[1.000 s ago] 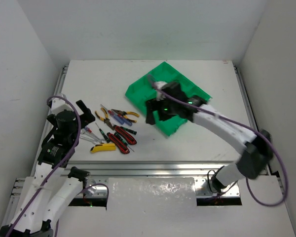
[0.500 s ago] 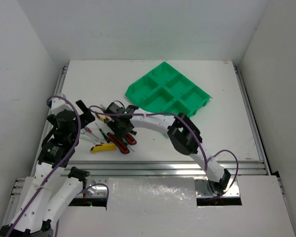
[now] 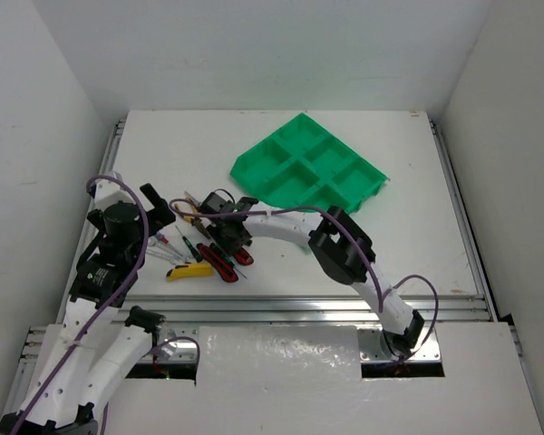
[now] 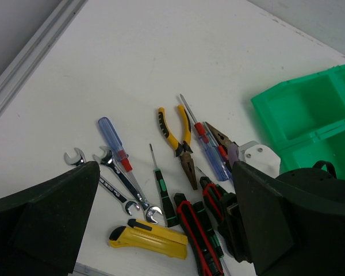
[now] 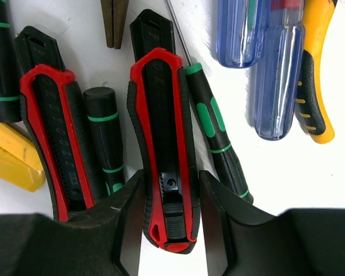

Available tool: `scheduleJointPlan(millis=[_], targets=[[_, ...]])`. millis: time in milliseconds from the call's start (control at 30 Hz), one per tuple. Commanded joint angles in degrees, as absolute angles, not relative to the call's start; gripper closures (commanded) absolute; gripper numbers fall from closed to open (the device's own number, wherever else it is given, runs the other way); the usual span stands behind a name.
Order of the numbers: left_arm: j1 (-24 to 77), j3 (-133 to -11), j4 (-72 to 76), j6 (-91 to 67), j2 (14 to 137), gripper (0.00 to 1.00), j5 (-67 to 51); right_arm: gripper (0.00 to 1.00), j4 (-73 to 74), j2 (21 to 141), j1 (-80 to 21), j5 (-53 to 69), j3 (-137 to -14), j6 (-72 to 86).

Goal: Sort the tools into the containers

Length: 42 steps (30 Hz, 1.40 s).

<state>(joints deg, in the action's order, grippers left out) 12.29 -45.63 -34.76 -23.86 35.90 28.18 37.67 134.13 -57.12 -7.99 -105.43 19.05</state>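
Red knife [image 5: 161, 132]: flat on the table [image 3: 190, 145] in the tool cluster left of centre, its butt end between the fingers [image 5: 129, 224] of the right gripper [image 5: 171, 221], which stand narrow, set against both its flanks (the knife lies level with its neighbours). Green screwdriver [image 5: 215, 132]: touching one side of it. Short screwdriver [image 5: 103, 138]: on the other side, between it and the second red knife [image 5: 52, 132]. Yellow knife [image 5: 8, 155]: just beyond that one, at the edge of the right wrist view. Blue screwdrivers [image 5: 279, 80]: two, side by side, past the green one. Pliers [image 4: 181, 144]: yellow-handled, beside the blue pair. Wrenches [image 4: 126, 184]: two, near the yellow knife. Left gripper [image 4: 165, 172]: fingers spread wide, gripping nothing, hanging over the cluster's left side. Tray [image 3: 281, 172]: green, askew, close beside the cluster, to its back right.
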Motion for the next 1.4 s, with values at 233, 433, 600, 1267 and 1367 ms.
scheduleJointPlan(millis=[233, 433, 600, 1267, 1367], targets=[[11.78, -46.23, -32.34, -23.64, 35.51, 0.01, 27.69, 0.95, 35.33, 126.32, -57.22, -7.91, -97.83, 20.12], [11.78, -46.23, -32.34, -23.64, 35.59, 0.01, 27.69, 0.96, 32.26, 114.63, -57.13, -7.64, -92.64, 20.04], [11.78, -46.23, -32.34, -23.64, 35.59, 0.01, 27.69, 0.97, 32.96, 108.20, -55.99, -9.93, -90.18, 20.13], [11.78, -46.05, -31.99, -23.38, 36.03, 0.01, 26.63, 0.99, 32.77, 106.60, -12.67, -13.45, -91.40, 27.24], [11.86, -46.05, -31.82, -23.20, 36.21, 0.01, 26.37, 0.96, 33.40, 108.98, -10.47, -12.57, -92.02, 28.21]])
